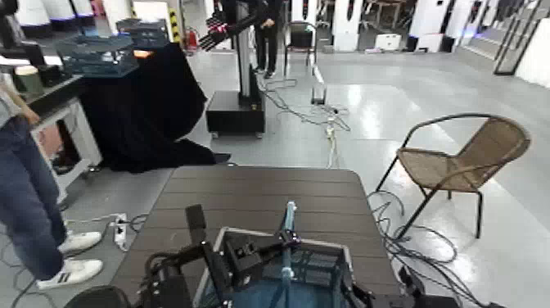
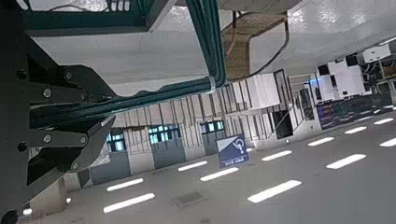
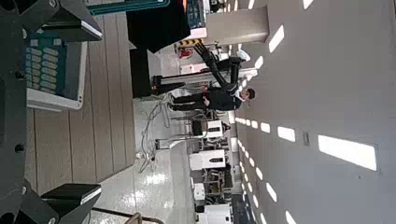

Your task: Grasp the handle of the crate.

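The blue lattice crate (image 1: 329, 244) with a grey rim sits at the near edge of the dark slatted table (image 1: 254, 192). Its thin teal handle (image 1: 289, 217) stands upright over the crate. My left gripper (image 1: 282, 242) reaches in from the left and is shut on the middle of the handle's top bar. In the left wrist view the teal handle (image 2: 213, 47) runs between the black fingers (image 2: 93, 98) of my left gripper (image 2: 110, 114). My right gripper (image 3: 93, 107) is open and empty beside the crate (image 3: 47, 70), low at the table's near right.
A person in jeans and white sneakers (image 1: 33, 192) stands left of the table. A wicker chair (image 1: 458, 160) stands at the right. A black-draped table (image 1: 139, 98) with darker blue crates (image 1: 98, 53) and a robot stand (image 1: 237, 102) are behind. Cables (image 1: 331, 123) lie on the floor.
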Tool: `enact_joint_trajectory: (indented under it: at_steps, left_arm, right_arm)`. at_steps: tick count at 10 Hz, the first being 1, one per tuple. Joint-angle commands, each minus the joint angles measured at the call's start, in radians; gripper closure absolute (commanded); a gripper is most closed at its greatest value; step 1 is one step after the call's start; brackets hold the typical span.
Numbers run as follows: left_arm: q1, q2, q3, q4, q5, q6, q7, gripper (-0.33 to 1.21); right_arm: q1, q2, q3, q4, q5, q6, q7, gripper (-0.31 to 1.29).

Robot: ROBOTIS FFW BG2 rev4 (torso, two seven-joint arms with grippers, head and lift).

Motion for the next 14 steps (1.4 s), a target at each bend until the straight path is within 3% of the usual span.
enact_joint_trajectory:
  at_steps: [1,3,8,14]
  left_arm:
    - [0.054,0.014,0.019,-0.040,0.091,0.007,0.042,1.19]
    - [0.074,0.025,0.024,-0.054,0.141,0.010,0.045,1.19]
    - [0.102,0.000,0.024,-0.052,0.164,-0.021,0.013,1.19]
    - [0.108,-0.009,0.024,-0.043,0.164,-0.030,-0.002,1.19]
  right_arm:
    - [0.000,0.000,0.000,0.000,0.000,0.003,-0.003,0.15]
    - [0.002,0.000,0.000,0.000,0.000,0.008,-0.005,0.15]
    - [0.002,0.002,-0.002,-0.003,0.011,0.014,-0.006,0.15]
    - [-0.003,-0.002,0.003,-0.008,0.011,0.043,-0.005,0.15]
